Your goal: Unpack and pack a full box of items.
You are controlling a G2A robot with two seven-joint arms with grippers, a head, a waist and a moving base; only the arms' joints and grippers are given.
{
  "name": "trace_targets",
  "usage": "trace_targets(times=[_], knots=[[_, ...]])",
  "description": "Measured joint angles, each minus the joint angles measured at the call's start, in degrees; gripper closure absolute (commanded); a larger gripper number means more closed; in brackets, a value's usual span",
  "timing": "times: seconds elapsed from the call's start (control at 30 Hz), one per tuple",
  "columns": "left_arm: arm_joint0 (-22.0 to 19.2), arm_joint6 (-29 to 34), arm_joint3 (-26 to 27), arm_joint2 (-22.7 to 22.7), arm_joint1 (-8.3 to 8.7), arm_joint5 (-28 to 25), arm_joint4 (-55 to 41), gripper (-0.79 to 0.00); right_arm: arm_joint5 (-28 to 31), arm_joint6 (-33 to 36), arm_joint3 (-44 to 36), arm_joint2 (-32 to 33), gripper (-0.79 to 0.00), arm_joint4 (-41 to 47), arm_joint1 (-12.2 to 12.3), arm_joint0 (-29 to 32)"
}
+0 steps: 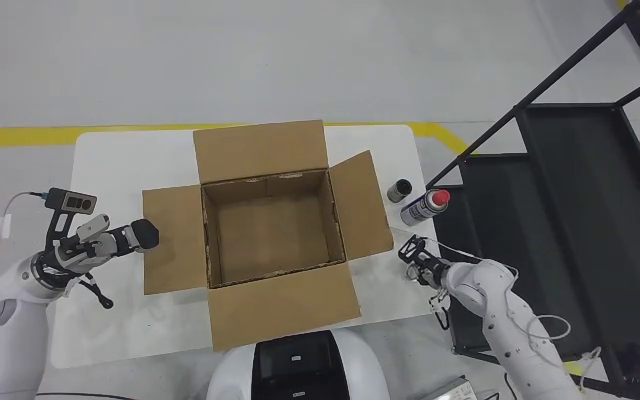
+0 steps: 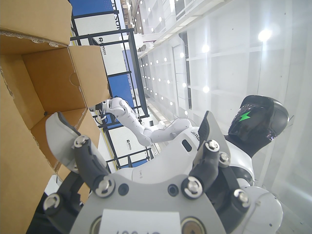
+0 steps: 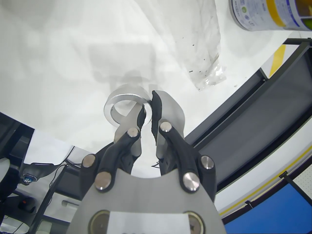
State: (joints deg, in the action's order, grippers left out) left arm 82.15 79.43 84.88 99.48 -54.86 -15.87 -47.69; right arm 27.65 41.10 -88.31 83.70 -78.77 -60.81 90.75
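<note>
An open cardboard box (image 1: pixel 270 235) stands mid-table with all flaps (image 1: pixel 260 150) folded out and a bare floor; its inside (image 2: pixel 48 79) also shows in the left wrist view. My left gripper (image 1: pixel 122 238) (image 2: pixel 134 127) is open and holds nothing, just outside the box's left flap. My right gripper (image 1: pixel 418 267) (image 3: pixel 148 103) hovers low over the table to the right of the box, shut on the rim of a silver ring (image 3: pixel 121 97). One finger is inside the ring and the other outside.
A red-capped spray can (image 1: pixel 426 204) stands beside a small dark can (image 1: pixel 400 188) right of the box. The right wrist view has a printed tin (image 3: pixel 265 3) and a clear plastic bag (image 3: pixel 202 37). A black metal rack (image 1: pixel 560 190) borders the table's right edge.
</note>
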Motion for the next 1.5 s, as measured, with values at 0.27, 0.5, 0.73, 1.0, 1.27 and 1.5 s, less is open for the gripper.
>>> trace_targets(times=[0.27,0.5,0.73,1.0,1.27,1.5], knots=[[0.00,0.00,0.00,0.00,0.00,0.00,0.00,-0.785,-2.98,2.47,0.13,-2.44,-0.280,-0.14,-0.38,-1.56],[0.00,0.00,0.00,0.00,0.00,0.00,0.00,-0.785,-1.40,0.88,-1.88,0.42,-0.289,4.45,-0.01,0.08],[0.00,0.00,0.00,0.00,0.00,0.00,0.00,-0.785,4.36,2.46,-8.10,9.32,-0.280,8.92,1.44,6.97],[0.00,0.00,0.00,0.00,0.00,0.00,0.00,-0.785,7.28,1.18,-4.84,8.32,-0.320,12.65,1.59,4.57],[0.00,0.00,0.00,0.00,0.00,0.00,0.00,-0.785,5.13,0.29,1.42,2.49,-0.354,10.65,1.11,-0.75],[0.00,0.00,0.00,0.00,0.00,0.00,0.00,-0.785,4.05,-0.57,5.10,0.31,-0.376,9.35,0.98,-3.47]])
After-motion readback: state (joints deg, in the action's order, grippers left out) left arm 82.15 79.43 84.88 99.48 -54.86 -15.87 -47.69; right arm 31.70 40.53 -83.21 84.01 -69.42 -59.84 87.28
